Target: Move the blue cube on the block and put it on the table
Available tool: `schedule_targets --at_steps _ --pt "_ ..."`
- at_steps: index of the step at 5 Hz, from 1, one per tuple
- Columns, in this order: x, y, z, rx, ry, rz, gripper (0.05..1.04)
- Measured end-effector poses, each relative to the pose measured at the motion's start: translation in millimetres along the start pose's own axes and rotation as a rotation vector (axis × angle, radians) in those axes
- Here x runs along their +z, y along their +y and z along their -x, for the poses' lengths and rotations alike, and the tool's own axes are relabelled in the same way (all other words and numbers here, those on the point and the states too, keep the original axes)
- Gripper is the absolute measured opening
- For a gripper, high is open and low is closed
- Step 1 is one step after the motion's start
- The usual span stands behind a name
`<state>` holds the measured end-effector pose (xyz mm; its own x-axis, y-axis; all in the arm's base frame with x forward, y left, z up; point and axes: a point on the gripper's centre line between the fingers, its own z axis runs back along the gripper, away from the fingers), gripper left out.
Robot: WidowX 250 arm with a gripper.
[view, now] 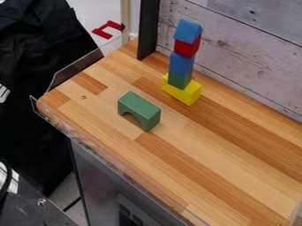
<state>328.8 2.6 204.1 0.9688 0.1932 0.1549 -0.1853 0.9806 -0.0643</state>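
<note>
Wooden planks of the table [224, 176] are running beside a weathered wall [242, 48]. Sitting highest on the tower is the blue cube [187, 31] I am seeking, resting slightly askew on the red block [186, 47]; another blue block [181, 64], a green block [179, 80] and a yellow base [189, 96] are bearing them. I cannot tell which way the cube is lying from my gripper, but I am open and not gripping. No longer side is standing out, so I am favouring a straight upward lift. White marks [3, 93] at the left are defying reading.
</note>
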Motion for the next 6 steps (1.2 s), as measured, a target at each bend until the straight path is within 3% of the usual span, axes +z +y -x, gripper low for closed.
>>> schedule_targets --at_steps 2,5,6 --pt "-17.1 3.0 3.7 0.004 0.066 -0.025 1.0" --pt "-31.1 3.6 3.1 0.007 0.109 -0.034 1.0" --pt "-44.0 8.3 4.8 0.005 0.158 -0.076 1.0"
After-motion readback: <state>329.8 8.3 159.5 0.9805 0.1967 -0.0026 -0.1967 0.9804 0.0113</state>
